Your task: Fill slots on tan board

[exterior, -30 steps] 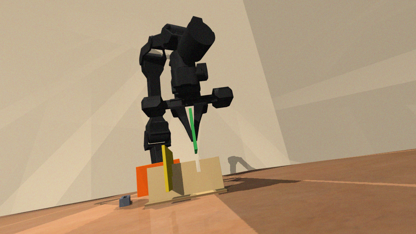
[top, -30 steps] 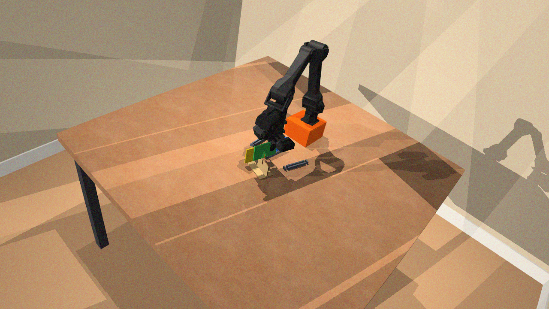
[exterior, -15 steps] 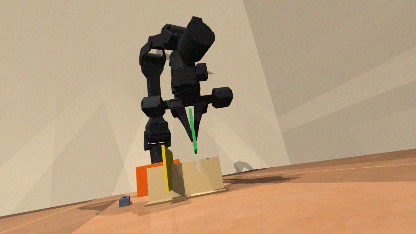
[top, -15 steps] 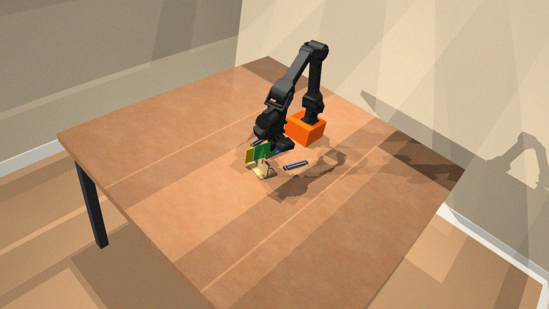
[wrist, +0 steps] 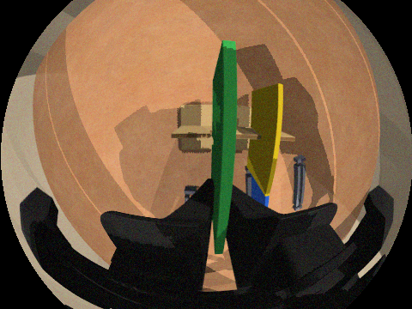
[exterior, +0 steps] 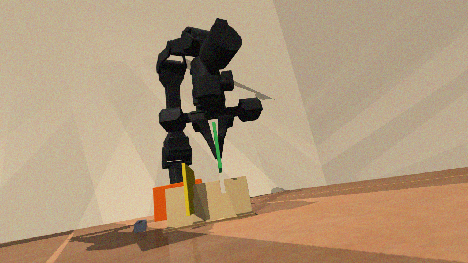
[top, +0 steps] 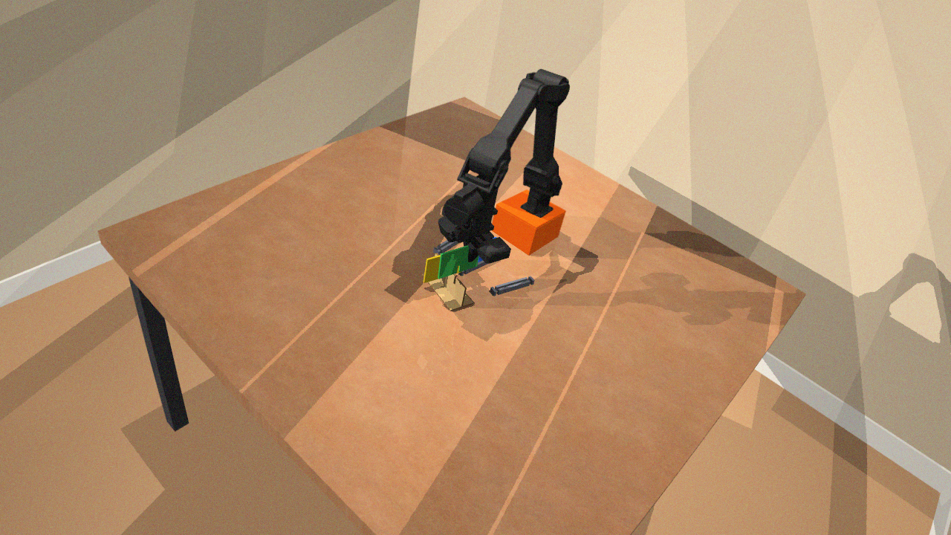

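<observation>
from the top, the claw grasps the green board over the counter. the exterior view shows it upright above the open slot of the tan board, apart from it, the yellow board standing crosswise in that tan board. in the wrist view, a blue board shows partly behind the yellow one.

Top view high and far; exterior low; wrist downward.
</observation>
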Tool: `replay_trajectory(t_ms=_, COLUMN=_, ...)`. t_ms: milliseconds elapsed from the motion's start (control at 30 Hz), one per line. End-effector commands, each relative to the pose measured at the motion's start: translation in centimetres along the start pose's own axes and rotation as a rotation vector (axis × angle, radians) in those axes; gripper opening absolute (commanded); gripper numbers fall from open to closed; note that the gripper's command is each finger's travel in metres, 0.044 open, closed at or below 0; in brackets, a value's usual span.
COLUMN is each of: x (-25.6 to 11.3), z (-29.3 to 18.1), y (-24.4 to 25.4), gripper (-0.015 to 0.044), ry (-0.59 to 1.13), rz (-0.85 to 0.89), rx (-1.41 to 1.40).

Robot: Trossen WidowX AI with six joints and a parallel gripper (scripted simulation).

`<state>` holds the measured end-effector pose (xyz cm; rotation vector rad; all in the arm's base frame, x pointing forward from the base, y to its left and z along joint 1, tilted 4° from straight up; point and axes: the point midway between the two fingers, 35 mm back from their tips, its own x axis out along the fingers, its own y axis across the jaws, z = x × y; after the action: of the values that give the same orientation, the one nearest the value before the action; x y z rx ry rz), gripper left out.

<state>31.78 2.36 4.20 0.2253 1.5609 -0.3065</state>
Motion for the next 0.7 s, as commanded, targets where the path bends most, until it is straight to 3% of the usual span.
replay_trajectory(t_ms=0, x=0.0, z=0.1, y=0.0, gripper=0.0000, ry=-0.003, rz=-0.002, rx=-0.004)
replay_trajectory(t_ms=667, x=1.2, z=0.1, y=0.0, gripper=0.0000, ry=-0.003, rz=-0.002, rx=-0.004)
